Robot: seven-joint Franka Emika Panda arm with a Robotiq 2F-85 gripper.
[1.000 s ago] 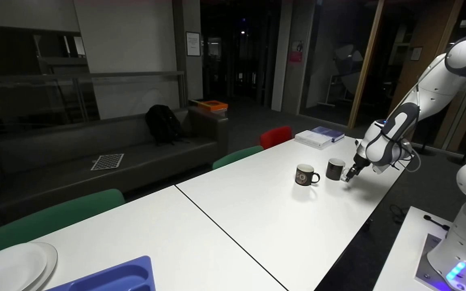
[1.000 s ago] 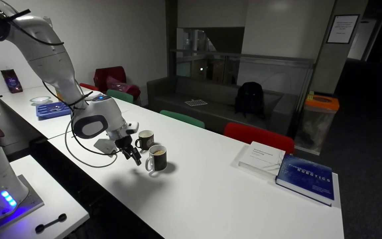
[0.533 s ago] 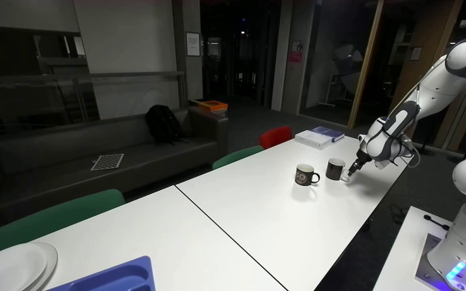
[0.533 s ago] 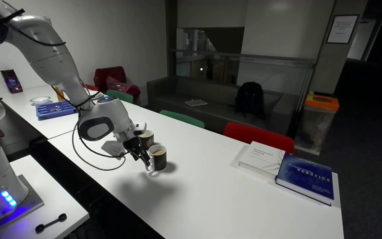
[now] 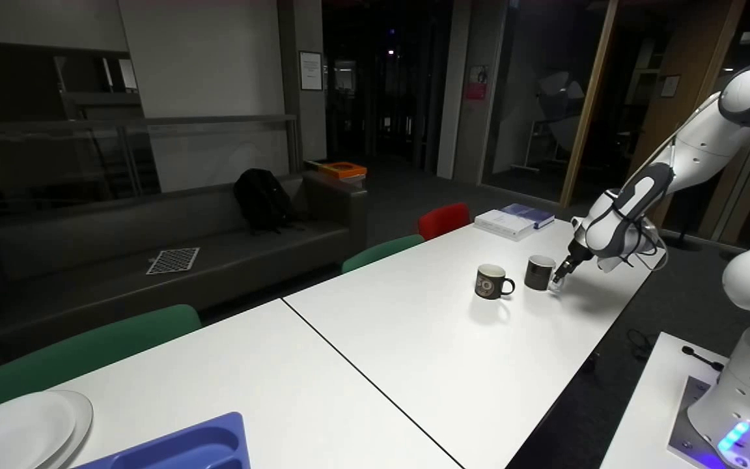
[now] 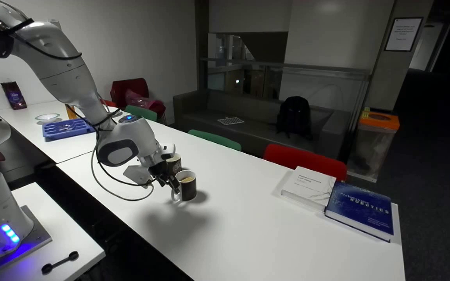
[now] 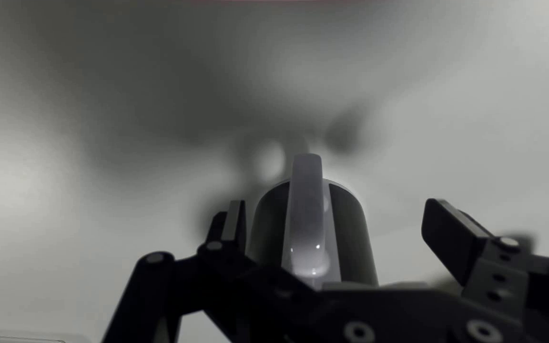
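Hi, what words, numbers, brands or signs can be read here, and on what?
"Reinforcement Learning": white book.
"Probabilistic ROBOTICS": blue book.
Perhaps "50", unclear: black-handled mug.
Nothing legible: white-handled mug.
Too small or blurred: framed notice, pink sign, packet, the blue book's smaller print.

We take the white-handled mug (image 7: 353, 238) for ceramic, its handle (image 7: 307, 205) glossy; on the gripper (image 7: 334, 212) we see matt fingers (image 7: 453, 236) and metal pins (image 7: 509, 242). The table (image 5: 381, 352) looks smooth and satiny, the tray (image 5: 153, 447) plastic, the plates (image 5: 27, 423) shiny, the sofa (image 5: 238, 253) leathery, the backpack (image 5: 262, 198) cloth.
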